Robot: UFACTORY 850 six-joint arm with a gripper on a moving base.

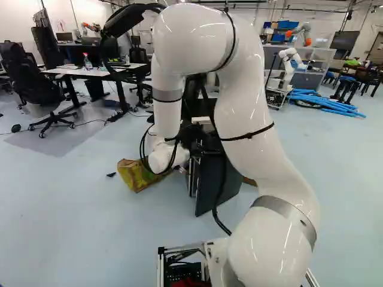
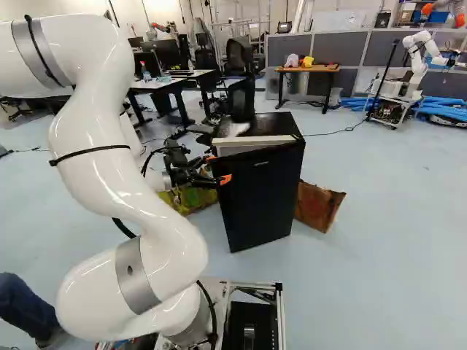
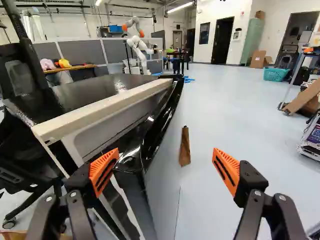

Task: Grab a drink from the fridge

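Place: a robotics lab, partly set up like an office
Robotics: another robot on a cart, far ahead of the jaws
Office: desk, monitor and wheeled chair, well to the left of the jaws
Screens: grey dividers, ahead of the jaws, past a small table
Storage: boxes, basket and tall cabinet, far ahead of the jaws
Overhead: strip light, high above the jaws' level
Ground: wide, plain, pale blue floor, below and ahead of the jaws
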